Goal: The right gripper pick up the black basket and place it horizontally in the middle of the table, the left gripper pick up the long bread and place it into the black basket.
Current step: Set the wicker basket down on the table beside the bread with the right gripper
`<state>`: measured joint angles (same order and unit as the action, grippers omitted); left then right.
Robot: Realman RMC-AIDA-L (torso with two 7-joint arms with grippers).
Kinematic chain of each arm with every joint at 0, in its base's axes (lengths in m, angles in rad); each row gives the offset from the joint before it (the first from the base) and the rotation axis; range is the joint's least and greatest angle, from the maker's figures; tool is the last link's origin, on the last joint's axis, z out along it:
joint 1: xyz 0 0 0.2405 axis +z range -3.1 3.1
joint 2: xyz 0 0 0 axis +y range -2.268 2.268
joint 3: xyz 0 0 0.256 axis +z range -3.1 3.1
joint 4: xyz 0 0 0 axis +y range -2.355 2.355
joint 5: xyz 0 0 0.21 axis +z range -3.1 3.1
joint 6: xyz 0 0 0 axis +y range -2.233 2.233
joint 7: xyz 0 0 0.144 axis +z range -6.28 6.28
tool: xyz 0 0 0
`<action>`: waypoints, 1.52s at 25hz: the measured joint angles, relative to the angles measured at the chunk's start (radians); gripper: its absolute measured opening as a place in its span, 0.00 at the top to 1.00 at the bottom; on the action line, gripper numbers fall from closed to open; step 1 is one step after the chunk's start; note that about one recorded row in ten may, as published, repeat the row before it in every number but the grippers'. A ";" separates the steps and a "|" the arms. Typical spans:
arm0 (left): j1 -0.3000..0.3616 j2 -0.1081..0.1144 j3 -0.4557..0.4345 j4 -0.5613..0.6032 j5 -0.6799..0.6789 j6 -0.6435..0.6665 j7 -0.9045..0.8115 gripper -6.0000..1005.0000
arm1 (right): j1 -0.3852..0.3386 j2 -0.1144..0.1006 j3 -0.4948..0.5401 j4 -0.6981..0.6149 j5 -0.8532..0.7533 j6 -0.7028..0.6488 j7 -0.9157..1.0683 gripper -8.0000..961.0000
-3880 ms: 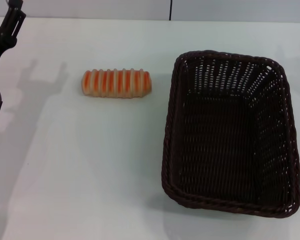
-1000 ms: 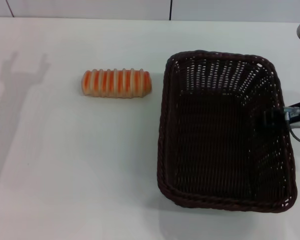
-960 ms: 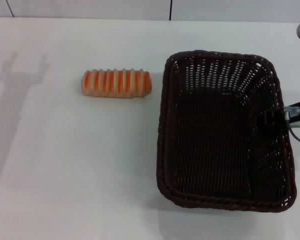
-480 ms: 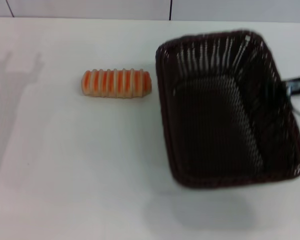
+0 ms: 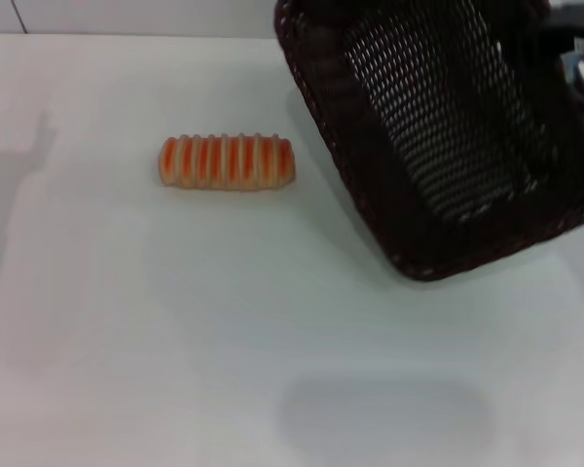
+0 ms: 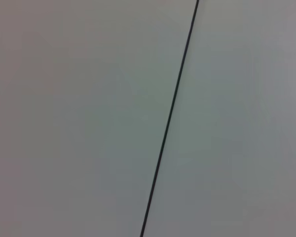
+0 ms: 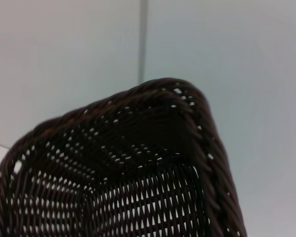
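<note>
The black basket (image 5: 438, 136) hangs in the air at the back right of the head view, tilted and turned, its shadow on the table (image 5: 175, 321) below. My right gripper (image 5: 567, 19) shows only as a dark piece at the basket's far right rim and holds it up. The right wrist view shows the basket's braided rim and inside (image 7: 138, 168) against a wall. The long bread (image 5: 227, 161) lies flat on the table left of the basket, apart from it. My left gripper is out of view; its wrist view shows only a wall.
The table's far edge meets a pale wall (image 5: 156, 17) with a dark vertical seam (image 6: 170, 113). A faint arm shadow lies at the table's far left (image 5: 19, 146).
The basket was taken by its right rim, lifted off the table, and swung up and back while turning. The bread has not moved. The left arm left the view early on.
</note>
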<state>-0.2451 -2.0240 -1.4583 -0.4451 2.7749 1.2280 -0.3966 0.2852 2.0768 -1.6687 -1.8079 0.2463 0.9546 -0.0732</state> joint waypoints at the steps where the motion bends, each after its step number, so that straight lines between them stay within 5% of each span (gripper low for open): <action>1: 0.002 0.000 -0.001 -0.003 0.000 -0.001 0.000 0.18 | 0.007 0.000 -0.003 -0.018 0.005 -0.001 -0.038 0.84; 8: 0.008 -0.006 -0.039 -0.011 0.000 -0.005 -0.003 0.18 | 0.086 -0.004 0.068 -0.088 0.275 0.075 -0.373 0.84; 18: 0.005 -0.021 -0.069 -0.037 0.000 -0.036 0.001 0.18 | 0.367 -0.004 0.161 0.033 0.485 0.448 -0.626 0.84; 26: -0.006 -0.033 -0.088 -0.039 -0.005 -0.047 0.001 0.18 | 0.538 -0.005 0.202 0.187 0.555 0.658 -0.713 0.84; 38: -0.023 -0.035 -0.117 -0.049 -0.008 -0.053 0.001 0.18 | 0.652 -0.008 0.180 0.337 0.594 0.759 -0.722 0.84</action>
<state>-0.2684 -2.0588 -1.5749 -0.4939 2.7673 1.1749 -0.3957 0.9374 2.0687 -1.4891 -1.4711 0.8400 1.7138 -0.7956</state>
